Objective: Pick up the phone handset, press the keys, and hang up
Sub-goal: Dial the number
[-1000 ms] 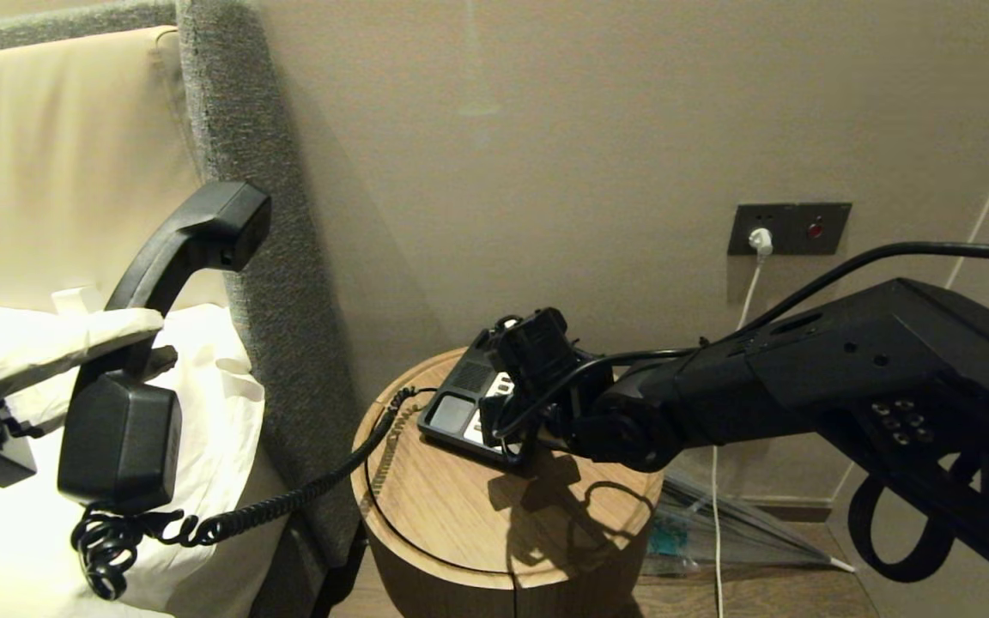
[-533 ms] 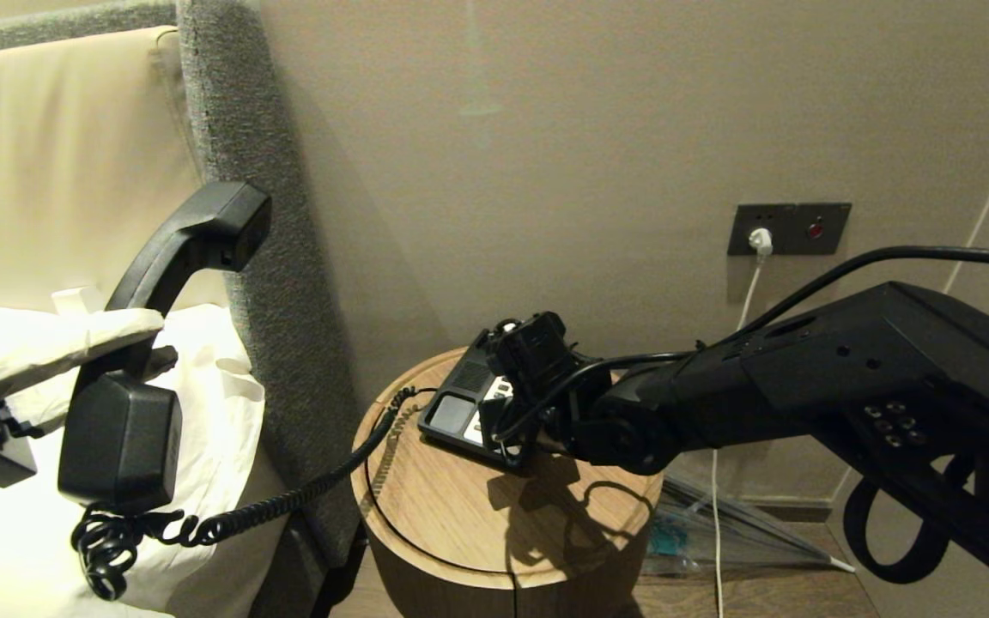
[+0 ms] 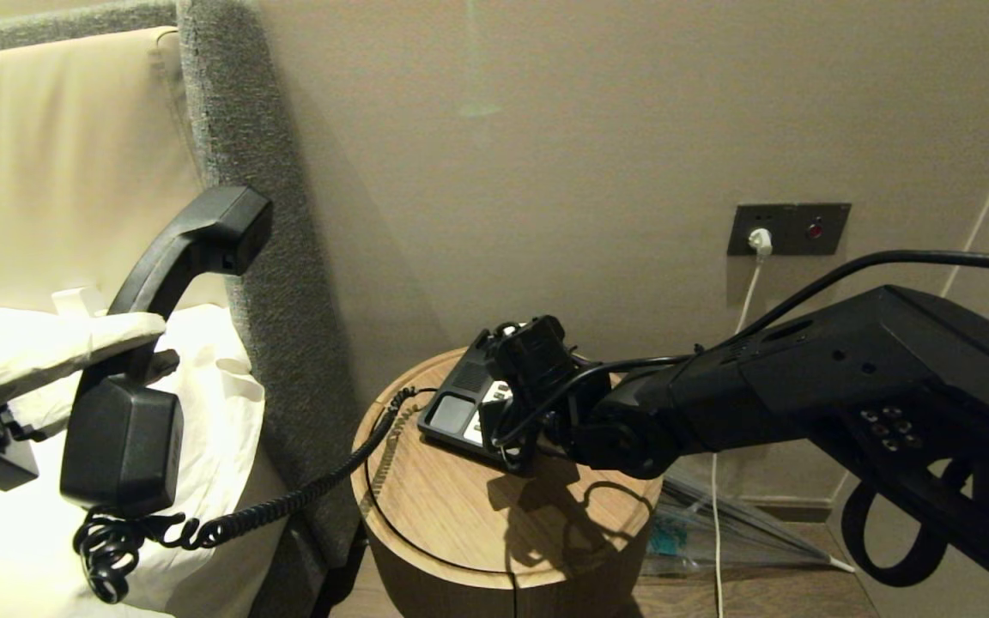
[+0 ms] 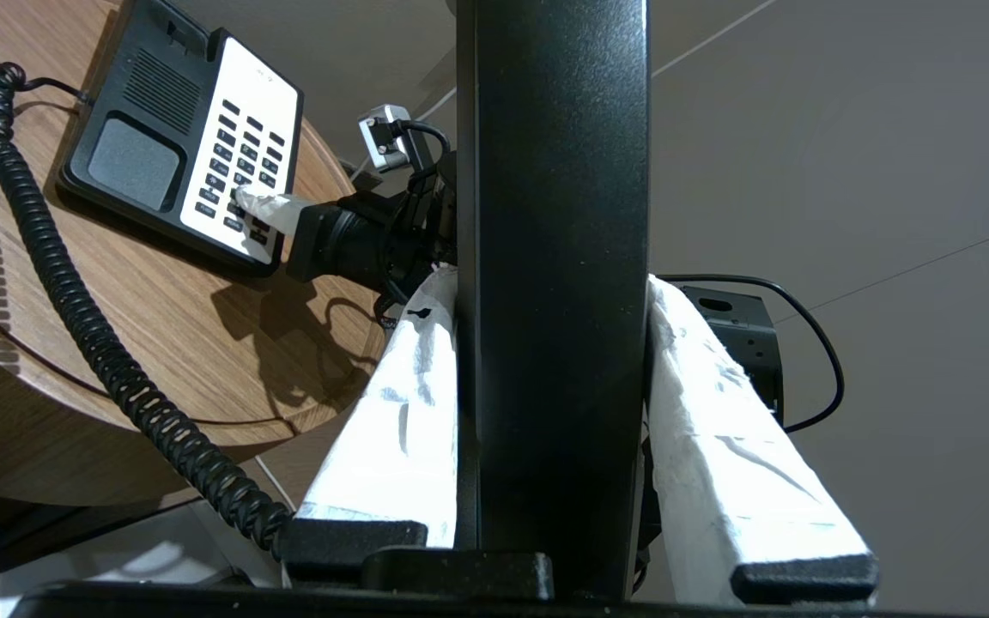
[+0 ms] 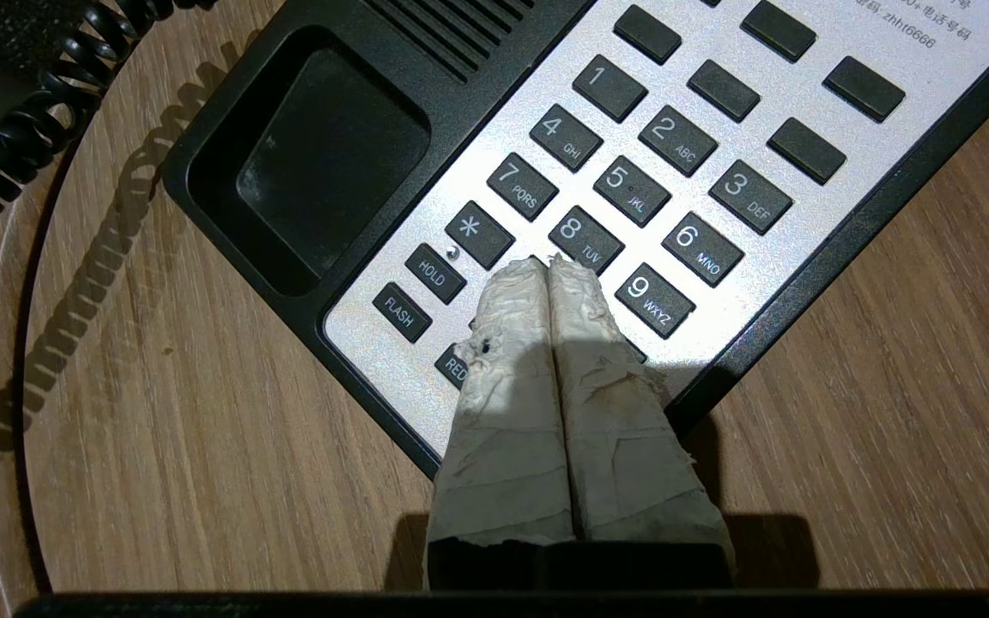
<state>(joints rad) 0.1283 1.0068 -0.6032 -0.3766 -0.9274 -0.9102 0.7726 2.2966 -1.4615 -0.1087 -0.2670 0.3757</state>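
Observation:
The black phone handset (image 3: 155,266) hangs upright over the bed at the left, its coiled cord (image 3: 288,498) running to the phone base (image 3: 452,412) on the round wooden table (image 3: 460,524). My left gripper (image 3: 160,339) is shut on the handset's handle; in the left wrist view its white-wrapped fingers (image 4: 391,429) clamp both sides of the handset (image 4: 555,257). My right gripper (image 5: 550,266) is shut, its wrapped tips pressed together on the keys (image 5: 632,189), just below the 8 and beside the star key. The left wrist view also shows those fingertips (image 4: 267,210) touching the keypad.
A grey upholstered headboard edge (image 3: 245,172) stands between the bed and the table. White pillows (image 3: 211,403) lie under the handset. On the wall, a socket plate (image 3: 791,227) holds a white charger with a cable hanging down. A clear plastic item (image 3: 700,524) lies on the floor.
My right arm has stayed in about the same place over the phone. The left gripper still holds the handset in about the same place.

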